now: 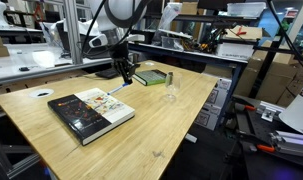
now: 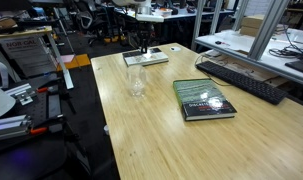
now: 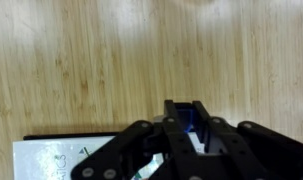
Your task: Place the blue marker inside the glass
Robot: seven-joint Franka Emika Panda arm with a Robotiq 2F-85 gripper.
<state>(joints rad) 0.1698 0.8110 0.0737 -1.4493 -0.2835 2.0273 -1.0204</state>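
Note:
In the wrist view my gripper (image 3: 186, 125) has its two fingers close together with the blue marker (image 3: 198, 122) pinched between them; only a short blue piece shows. In both exterior views the gripper (image 1: 126, 72) (image 2: 141, 47) hangs low over the far end of the wooden table, beside a flat book (image 1: 149, 78). The marker can be seen in the first of them. The clear glass (image 1: 171, 94) (image 2: 137, 80) stands upright and empty on the table, a short way from the gripper toward the table's middle.
A larger dark-covered book (image 1: 89, 110) (image 2: 203, 100) lies near the front of the table. The flat book's white, dark-edged corner (image 3: 61, 160) lies under the gripper. Benches and equipment surround the table.

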